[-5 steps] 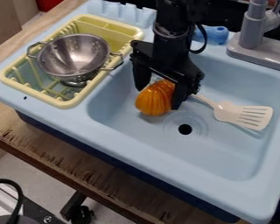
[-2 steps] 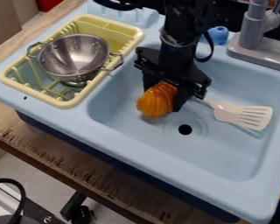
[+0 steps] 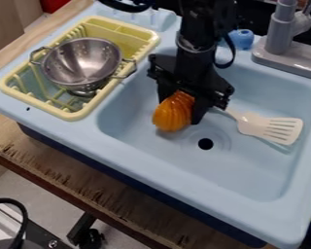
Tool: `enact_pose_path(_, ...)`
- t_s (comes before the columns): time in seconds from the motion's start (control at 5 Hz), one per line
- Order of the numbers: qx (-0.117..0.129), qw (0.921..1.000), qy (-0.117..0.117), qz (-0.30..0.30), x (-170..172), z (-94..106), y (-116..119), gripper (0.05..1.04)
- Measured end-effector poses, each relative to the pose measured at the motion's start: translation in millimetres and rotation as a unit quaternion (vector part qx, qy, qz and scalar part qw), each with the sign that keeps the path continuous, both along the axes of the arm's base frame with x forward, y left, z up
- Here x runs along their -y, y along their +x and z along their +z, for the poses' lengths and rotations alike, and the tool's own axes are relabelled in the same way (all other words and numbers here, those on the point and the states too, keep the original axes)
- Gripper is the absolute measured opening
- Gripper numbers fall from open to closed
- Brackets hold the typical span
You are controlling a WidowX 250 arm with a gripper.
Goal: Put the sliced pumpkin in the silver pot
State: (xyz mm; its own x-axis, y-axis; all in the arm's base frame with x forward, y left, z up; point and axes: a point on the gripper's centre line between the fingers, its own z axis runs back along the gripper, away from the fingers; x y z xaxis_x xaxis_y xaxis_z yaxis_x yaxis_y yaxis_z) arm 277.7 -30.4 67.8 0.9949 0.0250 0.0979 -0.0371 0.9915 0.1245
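Orange sliced pumpkin (image 3: 171,115) sits clasped in the gripper (image 3: 179,110) at the sink (image 3: 236,168); placing it in the silver pot (image 3: 83,59) is left.

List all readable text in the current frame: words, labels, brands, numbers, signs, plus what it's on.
None that can be read: no legible words, labels, brands, numbers or signs on the sliced pumpkin, silver pot, dish rack, spatula or sink.
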Motion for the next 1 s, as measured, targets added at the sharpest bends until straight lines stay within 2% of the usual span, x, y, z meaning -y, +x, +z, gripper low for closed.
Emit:
enact_pose_path(0.4, 0.001, 0.9982, -0.052, 0.031, 18, 33.1, -7, 0.615)
enact_pose_path(0.6, 0.000, 0.9972, -0.064, 0.039, 25, 42.1, -7, 0.615)
enact_pose_path(0.8, 0.031, 0.9951, -0.079, 0.052, 23, 63.0, -9, 0.615)
enact_pose_path(1.0, 0.028, 0.9934, -0.088, 0.068, 3, 71.5, -7, 0.615)
